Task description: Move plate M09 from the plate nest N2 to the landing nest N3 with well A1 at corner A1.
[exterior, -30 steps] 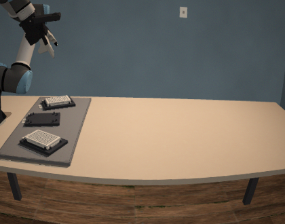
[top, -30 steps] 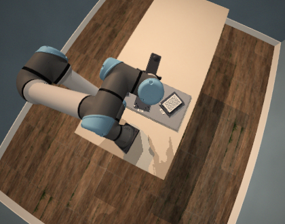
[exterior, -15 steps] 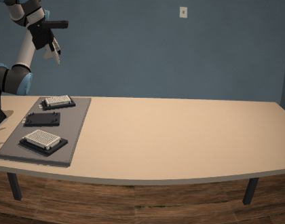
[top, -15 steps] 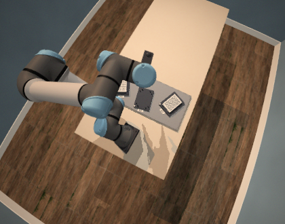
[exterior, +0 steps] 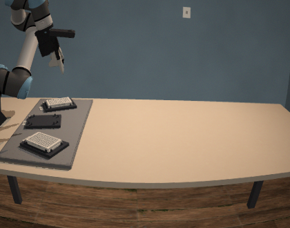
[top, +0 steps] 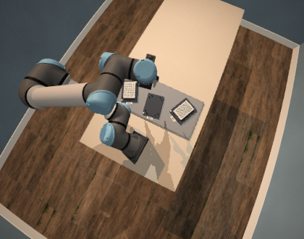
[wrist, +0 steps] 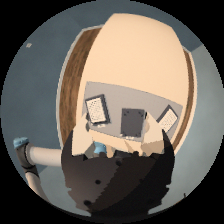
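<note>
A grey mat [exterior: 45, 133] at the table's left end carries three black nests in a row. The far nest holds a white well plate [exterior: 59, 103], which also shows in the overhead view [top: 130, 90] and the wrist view [wrist: 96, 110]. The middle nest [exterior: 43, 121] [top: 153, 106] [wrist: 132, 121] is empty. The near nest holds a second white plate [exterior: 43, 141] [top: 183, 110] [wrist: 168, 117], turned at an angle. The labels are too small to read, so I cannot tell which plate is M09. My gripper [exterior: 59, 62] [wrist: 116, 112] is open and empty, high above the far plate.
My arm's base [top: 134, 147] stands at the table edge beside the mat. The long tan table [exterior: 186, 137] stretches to the right of the mat. A white wall plate [exterior: 186, 12] is on the blue wall behind.
</note>
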Controlling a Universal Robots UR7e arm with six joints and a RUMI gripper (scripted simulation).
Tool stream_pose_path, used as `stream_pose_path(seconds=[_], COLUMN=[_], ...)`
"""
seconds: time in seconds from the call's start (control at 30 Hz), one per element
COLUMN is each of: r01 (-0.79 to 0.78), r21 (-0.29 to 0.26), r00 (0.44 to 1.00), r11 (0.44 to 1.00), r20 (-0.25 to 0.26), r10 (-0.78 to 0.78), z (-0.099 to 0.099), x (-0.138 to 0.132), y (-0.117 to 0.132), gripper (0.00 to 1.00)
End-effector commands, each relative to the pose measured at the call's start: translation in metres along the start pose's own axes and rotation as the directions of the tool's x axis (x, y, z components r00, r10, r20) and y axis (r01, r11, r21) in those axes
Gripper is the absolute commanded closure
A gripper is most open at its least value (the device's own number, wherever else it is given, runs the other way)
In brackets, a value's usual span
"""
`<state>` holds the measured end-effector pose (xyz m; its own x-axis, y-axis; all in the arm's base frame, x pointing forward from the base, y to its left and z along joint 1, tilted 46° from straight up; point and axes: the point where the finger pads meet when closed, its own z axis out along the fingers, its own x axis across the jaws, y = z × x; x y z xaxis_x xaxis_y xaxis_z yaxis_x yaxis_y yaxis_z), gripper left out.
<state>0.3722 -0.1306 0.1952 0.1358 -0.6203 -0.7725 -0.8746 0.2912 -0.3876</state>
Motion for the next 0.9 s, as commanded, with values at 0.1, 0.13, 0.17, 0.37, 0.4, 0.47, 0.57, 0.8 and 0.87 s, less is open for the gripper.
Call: stream_pose_path(seconds=[0.1, 0.13, 0.17, 0.37, 0.4, 0.47, 0.57, 0.8, 0.87], r01=[0.031, 0.031, 0.031, 0.058, 0.064, 0.064, 0.064, 0.098, 0.098], r21=[-0.070, -0.070, -0.070, -0.122, -0.135, -0.135, -0.135, -0.196, -0.196], r00=[0.999, 0.999, 0.999, 0.998, 0.997, 0.997, 0.997, 0.994, 0.994], r11=[0.997, 0.997, 0.997, 0.991, 0.989, 0.989, 0.989, 0.976, 0.976], r20=[-0.013, -0.013, -0.013, -0.022, -0.023, -0.023, -0.023, -0.032, -0.032], r10=[-0.032, -0.032, -0.032, -0.061, -0.068, -0.068, -0.068, -0.107, -0.107], z=[0.020, 0.025, 0.029, 0.046, 0.050, 0.058, 0.063, 0.082, 0.089], x=[-0.014, -0.016, -0.019, -0.031, -0.034, -0.040, -0.043, -0.057, -0.062], y=[0.004, 0.005, 0.006, 0.012, 0.014, 0.017, 0.019, 0.028, 0.032], gripper=[0.18, 0.18, 0.18, 0.18, 0.18, 0.18, 0.18, 0.18, 0.18])
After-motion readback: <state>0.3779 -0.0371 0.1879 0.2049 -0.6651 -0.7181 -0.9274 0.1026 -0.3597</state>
